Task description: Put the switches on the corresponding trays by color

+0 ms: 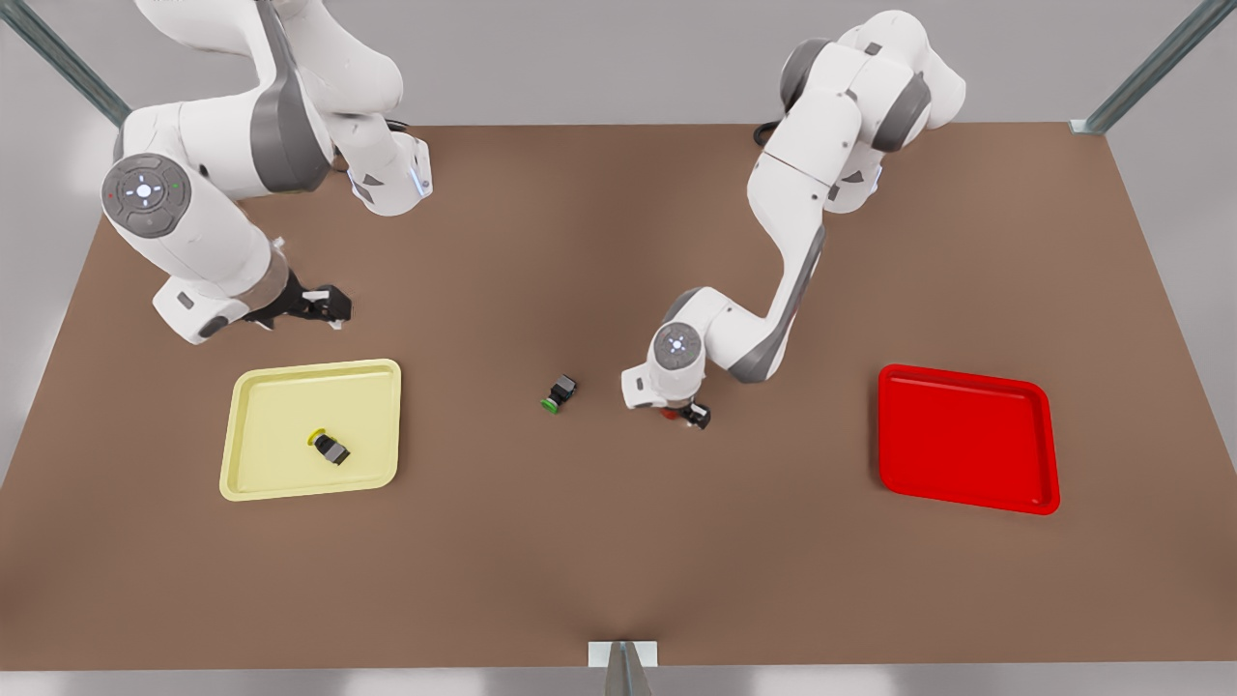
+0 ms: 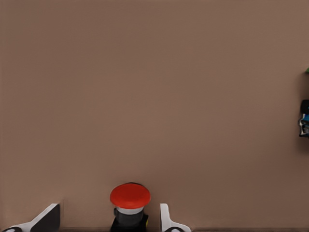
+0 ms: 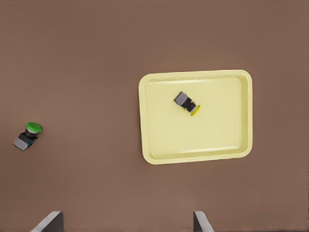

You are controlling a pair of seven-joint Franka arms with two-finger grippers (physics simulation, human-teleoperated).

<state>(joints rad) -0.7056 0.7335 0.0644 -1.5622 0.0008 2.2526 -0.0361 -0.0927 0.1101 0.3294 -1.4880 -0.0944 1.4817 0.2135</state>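
Observation:
The red switch (image 1: pixel 669 415) (image 2: pixel 129 197) lies on its side on the table near the middle, between the fingers of my open left gripper (image 1: pixel 688 414) (image 2: pixel 107 223), which do not touch it. The yellow switch (image 1: pixel 329 447) (image 3: pixel 187 103) lies on its side inside the pale yellow tray (image 1: pixel 290 369) (image 3: pixel 193 158) at the front view's left. My right gripper (image 1: pixel 333 304) (image 3: pixel 125 222) hangs open and empty just behind that tray. The red tray (image 1: pixel 966 440) sits at the front view's right with nothing in it.
A green-capped switch (image 1: pixel 559 393) (image 3: pixel 27 135) lies on its side on the brown table, a short way to the front view's left of the left gripper. Metal frame posts stand at the table's corners and front edge.

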